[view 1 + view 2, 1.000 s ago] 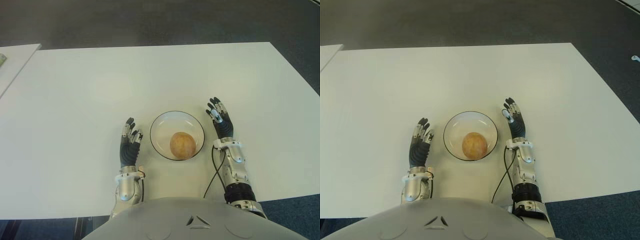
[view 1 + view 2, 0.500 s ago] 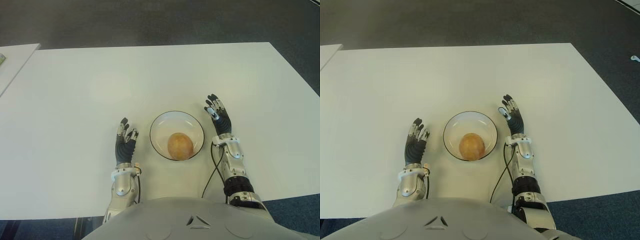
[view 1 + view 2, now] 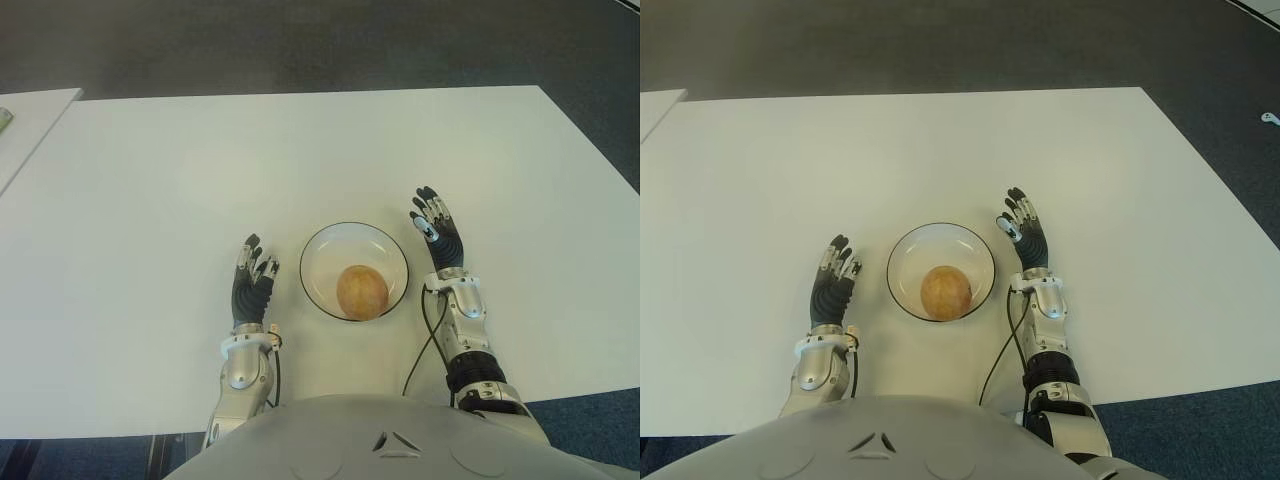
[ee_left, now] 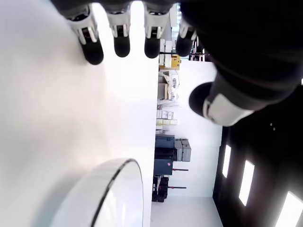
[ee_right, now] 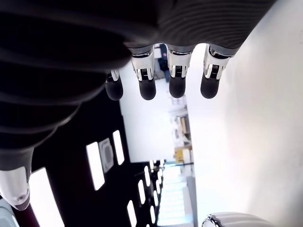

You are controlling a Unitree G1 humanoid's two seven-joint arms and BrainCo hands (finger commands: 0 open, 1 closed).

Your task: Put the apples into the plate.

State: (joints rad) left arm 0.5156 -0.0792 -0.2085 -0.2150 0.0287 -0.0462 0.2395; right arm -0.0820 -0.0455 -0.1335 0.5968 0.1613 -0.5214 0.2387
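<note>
**Apple in the plate, both hands empty beside it**

Apple [image 3: 362, 291], yellowish-brown and round, lies inside the plate [image 3: 322, 250], a shallow white dish with a dark rim, a little toward its near edge. The plate stands on the white counter [image 3: 300, 150], close to the near side and about midway across. No brand, label or writing can be read on the apple, the plate or the counter.

Left hand [image 3: 251, 285] shows just to the left of the plate, apart from it, its fingers [image 4: 121, 45] stretched out straight and holding nothing. Right hand [image 3: 436, 234] shows just to the right of the plate, beside its far right rim, with its fingers [image 5: 176, 80] likewise extended and spread, gripping nothing. Neither palm touches the counter.

A black cable [image 3: 422, 345] runs along the right forearm on the side toward the plate. At the far left, a second white surface [image 3: 25, 125] stands separate from the counter, with a gap between them. Beyond the counter's far edge lies dark grey floor [image 3: 300, 45]. Nothing stands between either hand and the plate.
</note>
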